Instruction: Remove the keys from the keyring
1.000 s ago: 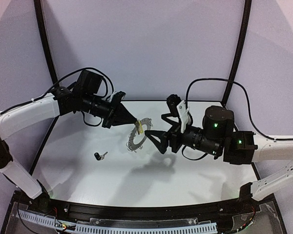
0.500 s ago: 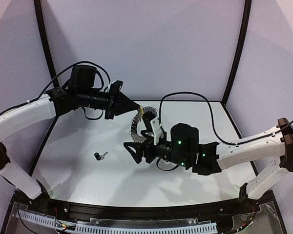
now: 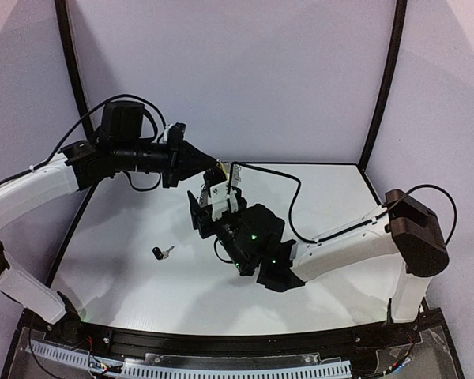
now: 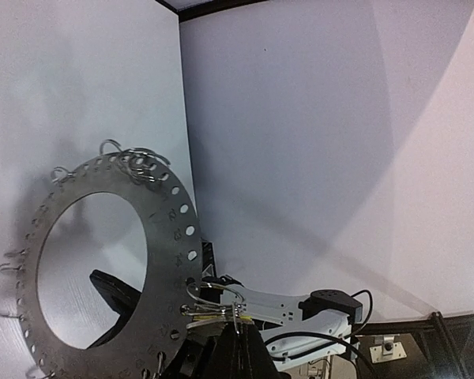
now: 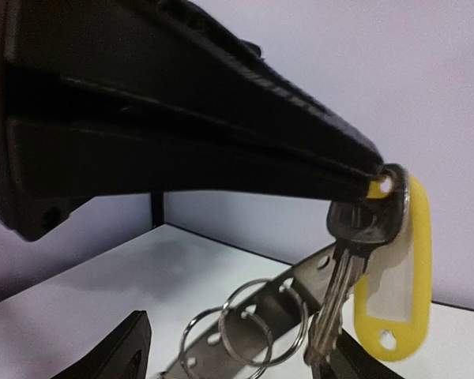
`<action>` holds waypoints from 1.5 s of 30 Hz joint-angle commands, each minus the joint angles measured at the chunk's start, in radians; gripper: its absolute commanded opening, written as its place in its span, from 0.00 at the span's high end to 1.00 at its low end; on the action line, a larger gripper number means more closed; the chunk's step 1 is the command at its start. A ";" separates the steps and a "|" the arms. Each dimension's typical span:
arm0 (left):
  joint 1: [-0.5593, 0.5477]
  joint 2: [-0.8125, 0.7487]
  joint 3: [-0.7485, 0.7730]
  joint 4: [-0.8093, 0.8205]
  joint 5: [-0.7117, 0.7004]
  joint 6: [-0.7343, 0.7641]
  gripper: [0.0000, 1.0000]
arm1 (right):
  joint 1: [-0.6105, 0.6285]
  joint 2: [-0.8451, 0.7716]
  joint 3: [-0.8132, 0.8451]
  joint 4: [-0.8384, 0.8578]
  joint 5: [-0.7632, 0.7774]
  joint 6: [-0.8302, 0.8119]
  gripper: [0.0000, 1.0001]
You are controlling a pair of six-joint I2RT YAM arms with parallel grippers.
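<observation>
My left gripper [image 3: 219,166] is shut on the top of a yellow tag [image 5: 403,292], holding it in the air. Beside the tag a silver key [image 5: 340,292] hangs from that same pinch. Below them dangles the keyring [image 4: 167,260], a flat grey hoop with holes and thin wire loops [image 5: 253,332] on its rim. The left gripper [image 4: 238,335] shows at the bottom edge of its own wrist view. My right gripper [image 3: 208,189] sits in front of the hoop, hiding most of it from the top view. The right gripper [image 5: 245,355] is open. The key's blade hangs close to its right finger [image 5: 355,363]. A black-headed key [image 3: 161,253] lies loose on the table.
The white table [image 3: 126,276] is ringed by pale walls and black corner posts [image 3: 73,71]. The right arm's cable [image 3: 292,205] loops over the table behind the gripper. Both arms meet at the back centre.
The right arm has swung left and up, from right of the keyring to just beneath the left gripper, and its fingers have narrowed somewhat. The left gripper has lifted the keyring slightly.
</observation>
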 commanded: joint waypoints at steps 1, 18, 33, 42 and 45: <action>-0.005 -0.052 -0.006 -0.004 -0.017 -0.019 0.99 | 0.005 0.002 0.041 0.129 0.055 -0.100 0.36; 0.028 -0.083 -0.112 0.012 0.199 0.289 0.99 | 0.000 -0.514 -0.266 -0.217 -0.141 -0.642 1.00; -0.021 -0.215 -0.202 -0.032 0.291 0.737 0.25 | -0.046 -0.890 -0.083 -1.094 -0.519 -1.206 1.00; -0.107 -0.210 -0.167 0.004 0.288 0.838 0.08 | -0.045 -0.891 -0.033 -1.135 -0.635 -1.219 1.00; -0.121 -0.195 -0.151 0.001 0.286 0.839 0.08 | -0.044 -0.896 -0.041 -1.131 -0.664 -1.211 1.00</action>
